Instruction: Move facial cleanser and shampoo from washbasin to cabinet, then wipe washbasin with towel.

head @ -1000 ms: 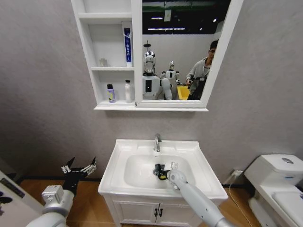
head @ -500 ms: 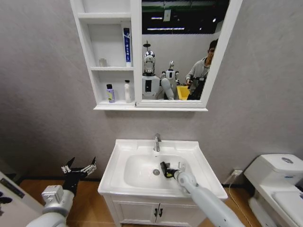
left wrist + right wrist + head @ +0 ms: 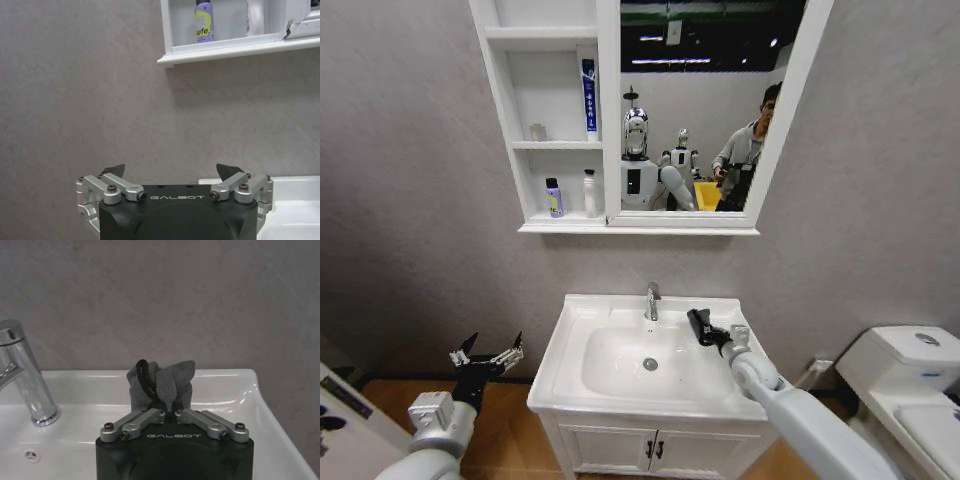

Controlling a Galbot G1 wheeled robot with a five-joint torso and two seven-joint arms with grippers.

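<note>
The cabinet (image 3: 560, 120) hangs on the grey wall above the washbasin (image 3: 620, 310), its three open shelves on the left and a tall framed mirror (image 3: 705, 100) on the right. On the lowest shelf stand a purple bottle (image 3: 553, 198) with a yellow-green label and, just beside it, a white bottle (image 3: 589, 193); the purple one also appears in the left wrist view (image 3: 203, 22). A blue-and-white tube (image 3: 588, 95) stands upright at the right side of the middle shelf, with a small cup-like thing (image 3: 537, 131) further left, too small to identify with certainty.

The washbasin sits on a white two-door vanity (image 3: 650, 448), its chrome tap (image 3: 652, 301) at the back centre of the rim, and the oval bowl holds only its drain. A white toilet (image 3: 910, 385) stands well apart to the right.

The right arm reaches in from the lower right, and the right gripper (image 3: 705, 330) hovers over the back right part of the basin, near the tap. Its fingers are clamped on the towel (image 3: 161, 382), a bunched dark grey cloth with a black and yellow edge, held above the rear rim in the right wrist view.

The left gripper (image 3: 486, 358) is parked low, left of the basin and clear of it, fingers spread wide with nothing between them.
</note>
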